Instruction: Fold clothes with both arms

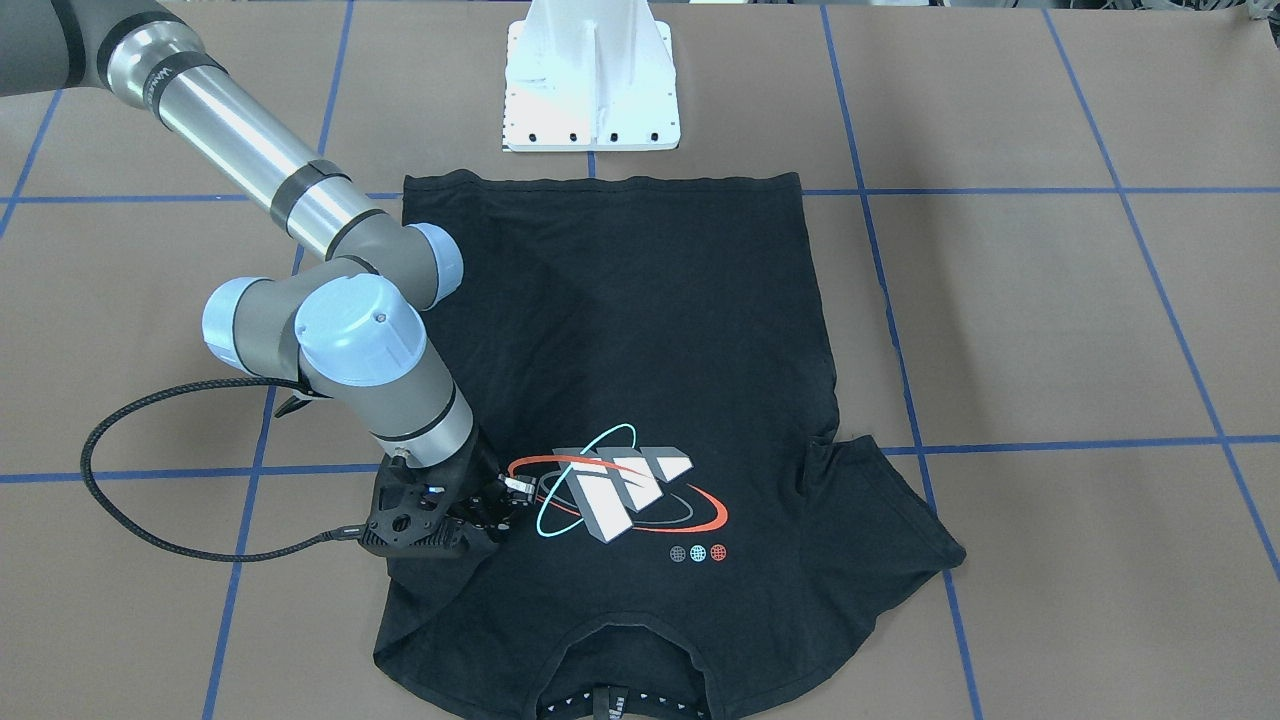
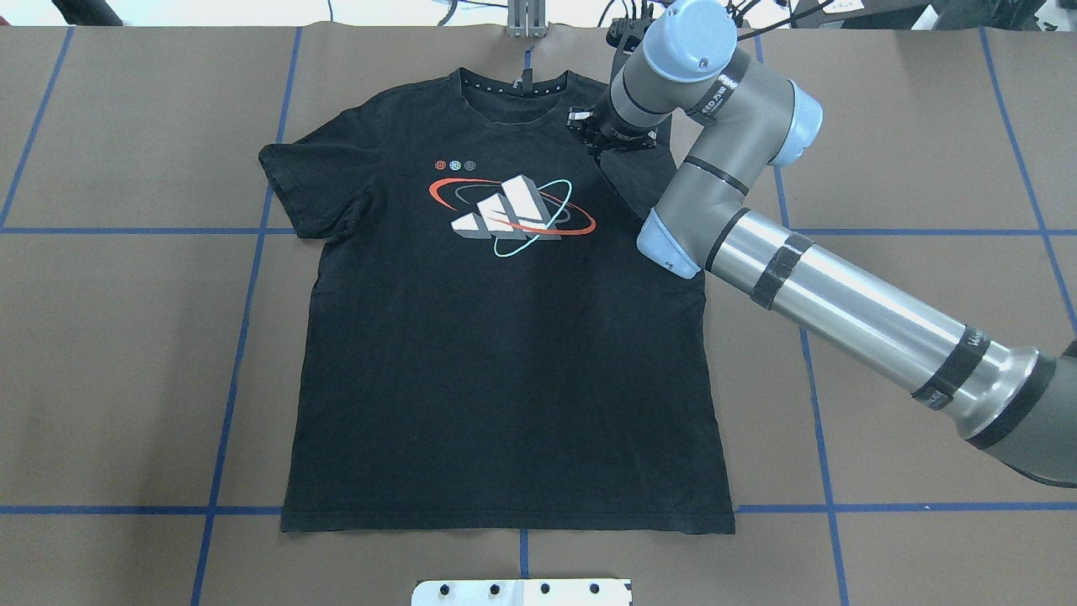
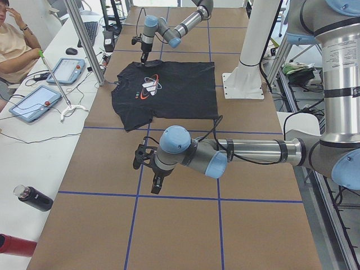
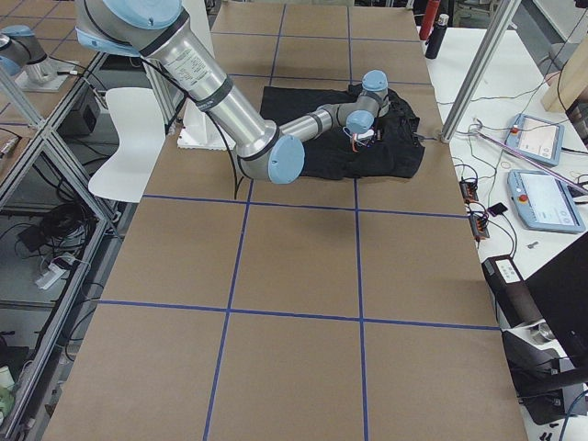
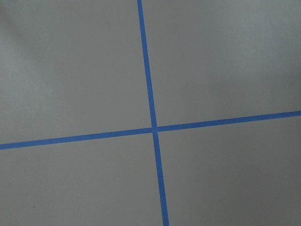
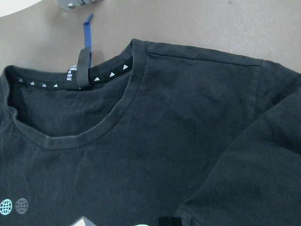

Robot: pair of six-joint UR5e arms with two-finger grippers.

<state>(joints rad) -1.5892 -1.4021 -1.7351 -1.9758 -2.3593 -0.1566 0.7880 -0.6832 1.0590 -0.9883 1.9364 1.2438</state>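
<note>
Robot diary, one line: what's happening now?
T-shirt flat, print up | right gripper at its shoulder | left gripper off shirt, over table

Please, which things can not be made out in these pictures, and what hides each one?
1. Right tool: open or shut cannot be told; its own body hides the fingertips, overhead and front-facing views.
2. Left tool: seen only in the exterior left view, out of frame in the others.
3. Sleeve of the T-shirt: mostly covered by the right arm, overhead view.
4. Collar: cut off by the bottom edge, front-facing view.

T-shirt [image 1: 640,330] collar cut by edge; right gripper [image 1: 512,492] jaws apparently hidden.
</note>
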